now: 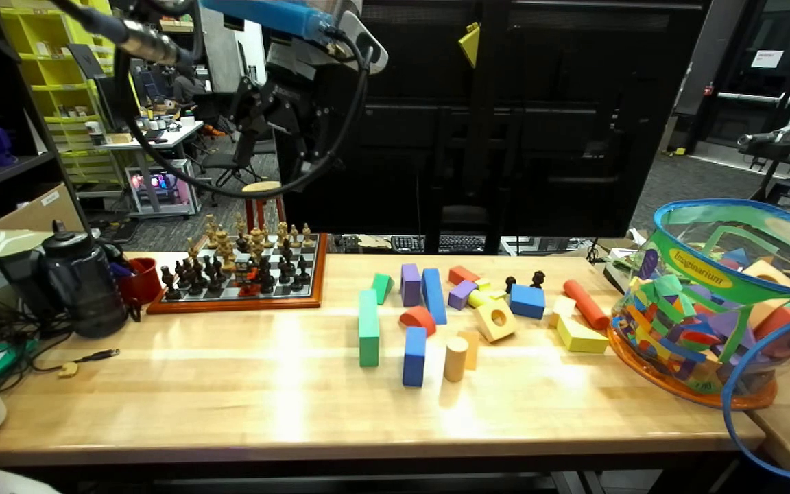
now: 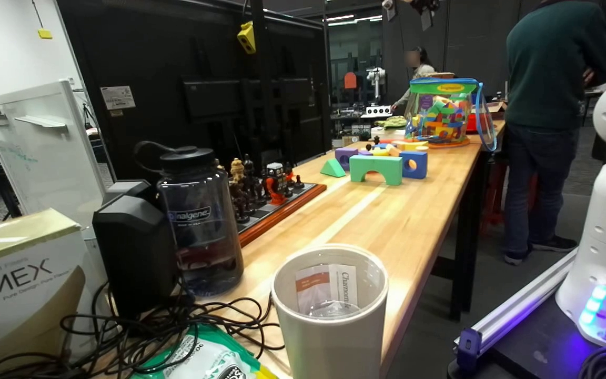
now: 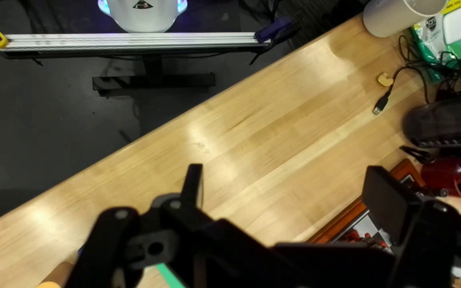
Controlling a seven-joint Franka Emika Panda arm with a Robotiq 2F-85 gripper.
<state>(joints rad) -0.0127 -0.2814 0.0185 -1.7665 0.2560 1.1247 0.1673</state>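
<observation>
Your gripper, nearest in the wrist view, hangs above the table, fingers spread well apart. In an exterior view, the chessboard with its pieces sits left of the colored blocks.

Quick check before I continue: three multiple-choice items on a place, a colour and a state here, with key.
1. Where is the chessboard? A) inside the toy bag B) between bottle and loose blocks C) on the floor
2. What colour is the long cylinder? A) red B) green C) blue
3. How are the fingers? A) pressed together B) gripping something C) apart, holding nothing

1 B: both flank it in an exterior view.
2 A: its side shows red.
3 C: the wrist view shows tabletop between them.
</observation>
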